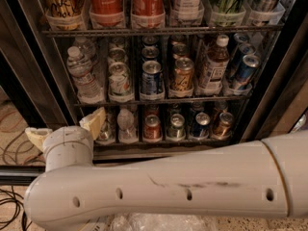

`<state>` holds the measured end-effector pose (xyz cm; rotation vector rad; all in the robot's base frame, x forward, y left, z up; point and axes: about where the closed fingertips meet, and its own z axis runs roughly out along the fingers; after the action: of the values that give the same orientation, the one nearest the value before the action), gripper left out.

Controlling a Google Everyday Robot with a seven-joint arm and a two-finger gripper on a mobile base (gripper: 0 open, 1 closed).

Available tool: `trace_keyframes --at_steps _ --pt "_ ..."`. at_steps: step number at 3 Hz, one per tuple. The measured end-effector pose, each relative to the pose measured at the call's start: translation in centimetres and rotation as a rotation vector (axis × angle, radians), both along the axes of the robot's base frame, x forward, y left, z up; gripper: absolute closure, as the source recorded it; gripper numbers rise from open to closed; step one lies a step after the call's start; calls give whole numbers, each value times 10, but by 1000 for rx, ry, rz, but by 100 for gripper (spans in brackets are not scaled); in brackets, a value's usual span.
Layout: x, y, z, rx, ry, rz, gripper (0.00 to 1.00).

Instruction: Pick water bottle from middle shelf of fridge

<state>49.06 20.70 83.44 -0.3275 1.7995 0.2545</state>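
Your hand [66,125] hung wide open and empty, below the water bottle [82,74] that stood on the middle shelf [192,99].

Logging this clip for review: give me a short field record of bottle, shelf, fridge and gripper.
target: clear ribbed plastic water bottle, white cap, upright at the row's left end
shelf: thin dark wire middle shelf, under the bottle
fridge: black-framed beverage fridge
gripper: pale-fingered gripper, low left, below the shelf, apart from the bottle, open
grasped: nothing
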Motion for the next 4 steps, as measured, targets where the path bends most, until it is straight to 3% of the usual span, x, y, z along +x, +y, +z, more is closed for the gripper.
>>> trace_keyframes --at_steps 2,4 --pt "39 -24 21 23 -96 -136 0" --pt "37 -28 42 37 -153 -170 0"
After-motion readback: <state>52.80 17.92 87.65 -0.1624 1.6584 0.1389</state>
